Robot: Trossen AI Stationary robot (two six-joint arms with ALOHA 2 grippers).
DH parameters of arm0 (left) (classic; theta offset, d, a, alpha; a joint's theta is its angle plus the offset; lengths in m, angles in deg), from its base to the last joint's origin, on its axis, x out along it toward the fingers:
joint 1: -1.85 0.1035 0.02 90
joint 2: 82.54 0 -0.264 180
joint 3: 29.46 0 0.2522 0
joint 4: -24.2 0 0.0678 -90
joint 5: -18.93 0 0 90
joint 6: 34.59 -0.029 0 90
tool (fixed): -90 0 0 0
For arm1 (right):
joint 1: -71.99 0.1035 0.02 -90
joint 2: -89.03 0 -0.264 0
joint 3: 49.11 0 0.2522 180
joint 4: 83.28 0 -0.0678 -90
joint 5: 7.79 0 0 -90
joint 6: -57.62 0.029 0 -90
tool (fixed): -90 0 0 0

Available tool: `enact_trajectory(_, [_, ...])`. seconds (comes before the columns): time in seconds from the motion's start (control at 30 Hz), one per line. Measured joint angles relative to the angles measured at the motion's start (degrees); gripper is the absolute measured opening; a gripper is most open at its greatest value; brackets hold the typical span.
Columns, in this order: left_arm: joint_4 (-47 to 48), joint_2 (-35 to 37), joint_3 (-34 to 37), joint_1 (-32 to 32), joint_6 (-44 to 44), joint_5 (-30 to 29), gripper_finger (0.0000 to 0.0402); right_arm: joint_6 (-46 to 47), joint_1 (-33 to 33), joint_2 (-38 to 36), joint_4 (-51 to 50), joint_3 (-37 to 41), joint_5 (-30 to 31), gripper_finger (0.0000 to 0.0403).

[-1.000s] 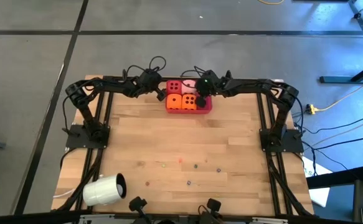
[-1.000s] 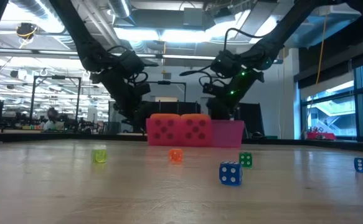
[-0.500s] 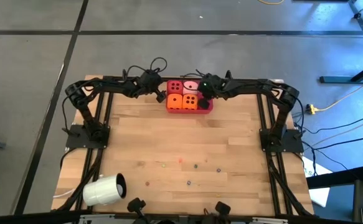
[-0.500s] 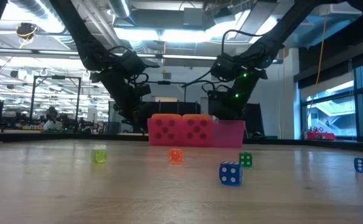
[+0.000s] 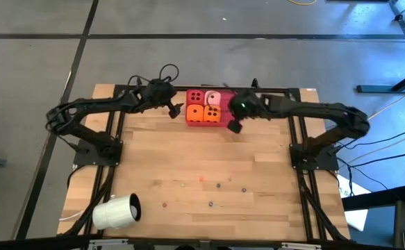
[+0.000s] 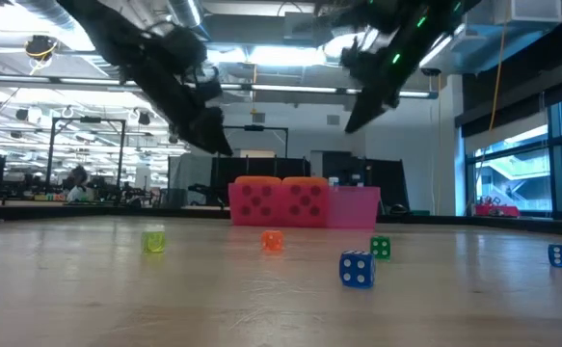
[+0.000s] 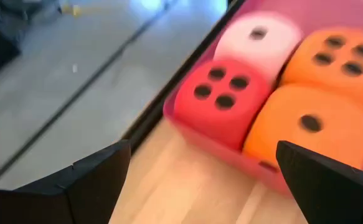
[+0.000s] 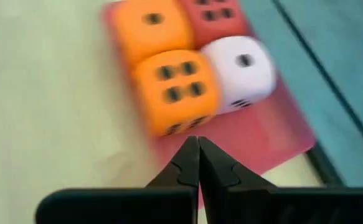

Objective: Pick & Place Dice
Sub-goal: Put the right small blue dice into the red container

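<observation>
Four soft dice sit two by two in the flat red tray (image 5: 225, 104) at the table's far edge: red die (image 5: 195, 96), pale pink die (image 5: 212, 98), two orange dice (image 5: 196, 114) (image 5: 212, 113). They rest on the tray floor, sides touching. My left gripper (image 5: 176, 109) hangs open just left of the tray, raised above it (image 6: 208, 135). Its wrist view shows the red die (image 7: 221, 99) and pink die (image 7: 259, 40) ahead. My right gripper (image 5: 233, 125) is shut, raised near the tray's near right corner (image 6: 358, 111), looking down on the dice (image 8: 178, 87).
A white cup (image 5: 117, 211) lies on its side at the near left corner. Several tiny dice are scattered on the near half of the table, among them a yellow-green one (image 6: 154, 241), a small orange one (image 6: 272, 240) and a blue one (image 6: 356, 268). The table's middle is bare wood.
Both grippers have risen from tray height to well above the dice. My right gripper has also drawn back off the tray toward the near edge and the right. The four dice have stayed in the tray.
</observation>
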Motion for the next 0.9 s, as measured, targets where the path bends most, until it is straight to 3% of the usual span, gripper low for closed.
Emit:
enact_trajectory(0.2, [-2.8,6.2,4.0,-3.3,-0.8,-0.1,0.0400,9.3,10.8,-5.9,-10.6,0.0,0.5,0.0000])
enact_trajectory(0.37, [-3.2,8.6,6.0,-5.8,0.0,-0.1,0.0400,18.2,23.1,-6.1,-15.5,0.1,7.6,0.0000])
enact_trajectory(0.5, [-4.7,8.8,6.1,-8.2,0.4,0.3,0.0400,29.5,31.7,-5.5,-15.9,0.3,9.1,0.0000])
enact_trajectory(0.7, [-6.9,8.8,6.1,-11.0,0.4,-0.1,0.0400,42.1,41.1,-3.6,-14.9,1.0,5.6,0.0010])
enact_trajectory(0.9, [-7.5,8.8,6.1,-12.4,2.4,-0.1,0.0400,44.0,45.3,2.2,-13.8,1.0,-1.3,0.0074])
